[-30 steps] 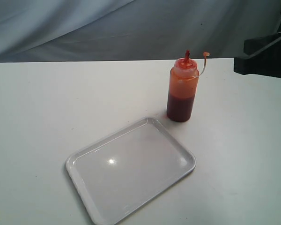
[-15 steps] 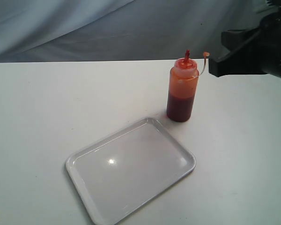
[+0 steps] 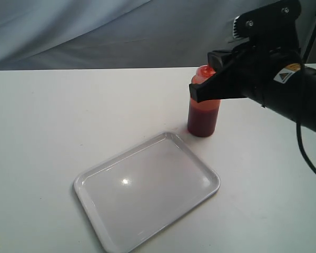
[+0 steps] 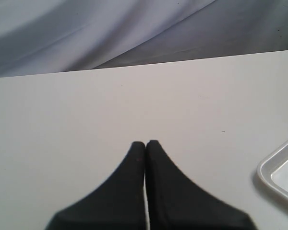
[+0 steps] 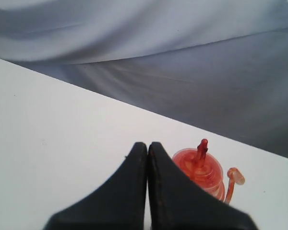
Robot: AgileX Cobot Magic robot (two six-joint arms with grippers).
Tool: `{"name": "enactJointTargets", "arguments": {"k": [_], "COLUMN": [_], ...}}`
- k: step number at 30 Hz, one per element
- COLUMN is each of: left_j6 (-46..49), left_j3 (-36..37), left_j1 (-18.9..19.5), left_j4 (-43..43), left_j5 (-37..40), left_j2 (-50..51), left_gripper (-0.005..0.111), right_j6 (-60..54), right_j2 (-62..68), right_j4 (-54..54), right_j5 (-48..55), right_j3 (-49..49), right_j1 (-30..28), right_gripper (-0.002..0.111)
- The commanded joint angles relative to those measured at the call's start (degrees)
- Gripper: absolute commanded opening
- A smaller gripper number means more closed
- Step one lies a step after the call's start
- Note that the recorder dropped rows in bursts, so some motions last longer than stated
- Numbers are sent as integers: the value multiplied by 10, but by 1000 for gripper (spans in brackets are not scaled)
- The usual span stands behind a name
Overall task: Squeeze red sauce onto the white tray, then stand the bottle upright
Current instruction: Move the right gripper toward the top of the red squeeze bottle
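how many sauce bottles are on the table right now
1. The bottle stands upright just past the white tray's far corner, its top partly covered by the right pincer. The arm hides some table, so another could be out of sight.

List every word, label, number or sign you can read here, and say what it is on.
Sticker on the right arm: white and orange with a dark mark, too small to read.
Bottle: no text visible.
Tray: no text visible.
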Motion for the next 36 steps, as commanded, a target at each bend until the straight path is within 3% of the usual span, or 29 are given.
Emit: {"name": "enactJointTargets", "arguments": {"k": [1,27,29,32,34,35,36], "left_j6": [0,0,0,-1,-1,-1,-1], "left_j3": [3,3,3,3,3,3,3], "left_j1": [-3,-3,-3,-3,-3,-3,-3], "left_j4": [-3,-3,-3,-3,-3,-3,-3], "left_j5": [-8,-8,-8,-8,-8,-8,-8], "left_j2": [-2,-2,-2,-2,-2,-2,-2], "left_gripper": [1,1,1,1,1,1,1], "right_j6": [32,32,32,27,18,14,14], "right_j2": [31,55,55,55,55,55,55], "right_j4": [-6,-6,-10,-19,-34,-34,-38], "right_j5": [-34,-51,-51,-52,-53,-53,-52], "right_j3": [-4,-4,-4,-4,-4,-4,-4], "right_j1": [1,1,1,1,1,1,1], "right_gripper": [0,3,18,71,99,105,105]}}
